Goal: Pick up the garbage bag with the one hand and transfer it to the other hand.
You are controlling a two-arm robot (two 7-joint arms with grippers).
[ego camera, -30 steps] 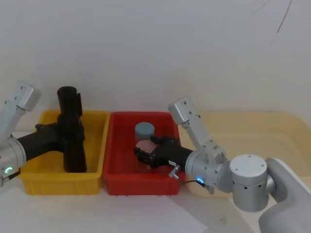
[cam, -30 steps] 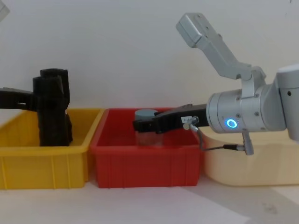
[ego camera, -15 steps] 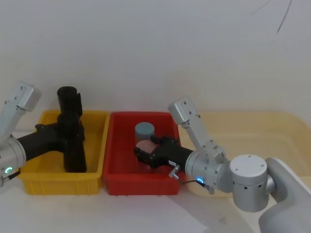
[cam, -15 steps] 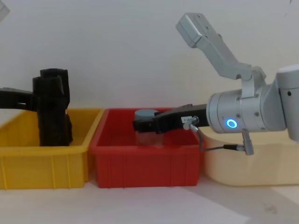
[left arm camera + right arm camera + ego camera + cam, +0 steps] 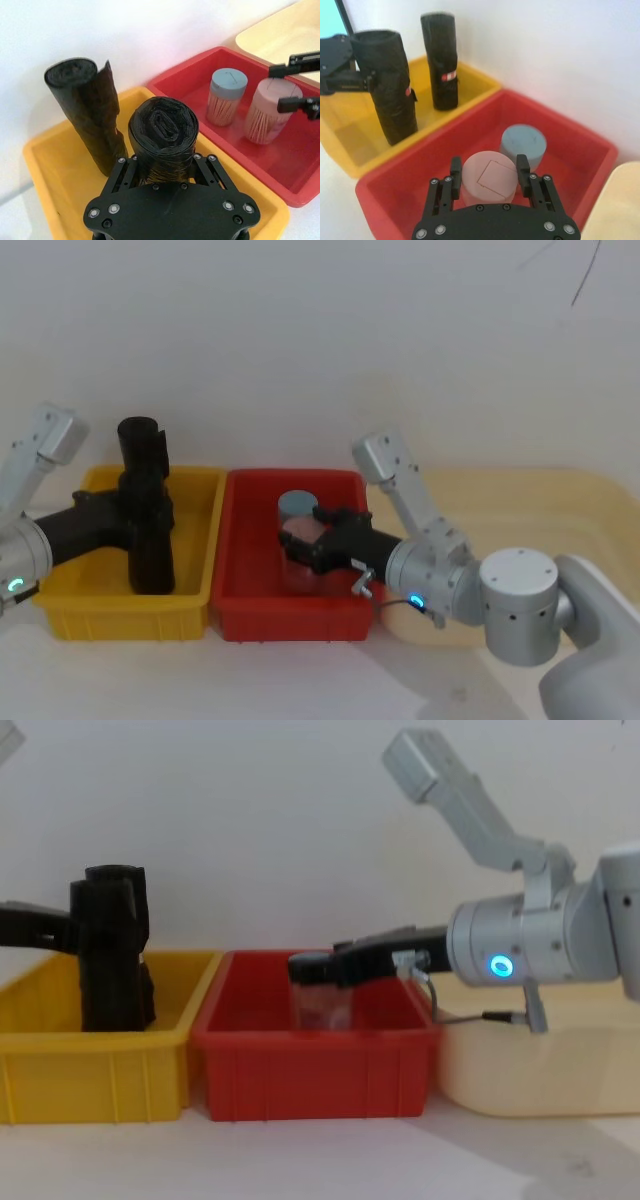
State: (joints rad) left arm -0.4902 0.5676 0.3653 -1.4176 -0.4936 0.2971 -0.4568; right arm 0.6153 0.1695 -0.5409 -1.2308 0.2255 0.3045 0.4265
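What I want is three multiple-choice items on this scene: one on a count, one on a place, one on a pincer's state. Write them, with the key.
1. How many lidded jars are in the red bin?
A) two B) one C) four

2. Where does the second black roll stand?
A) red bin B) yellow bin C) on top of a jar

3. What is the left pincer doing?
A) hanging open B) gripping a jar C) shut on the garbage bag

Key:
1 A: there is a grey-lidded jar and a pink-lidded jar, the pink one gripped by the right pincer.
2 B: it stands upright behind the garbage bag, inside the yellow walls.
3 C: its fingers clamp the roll on both sides.
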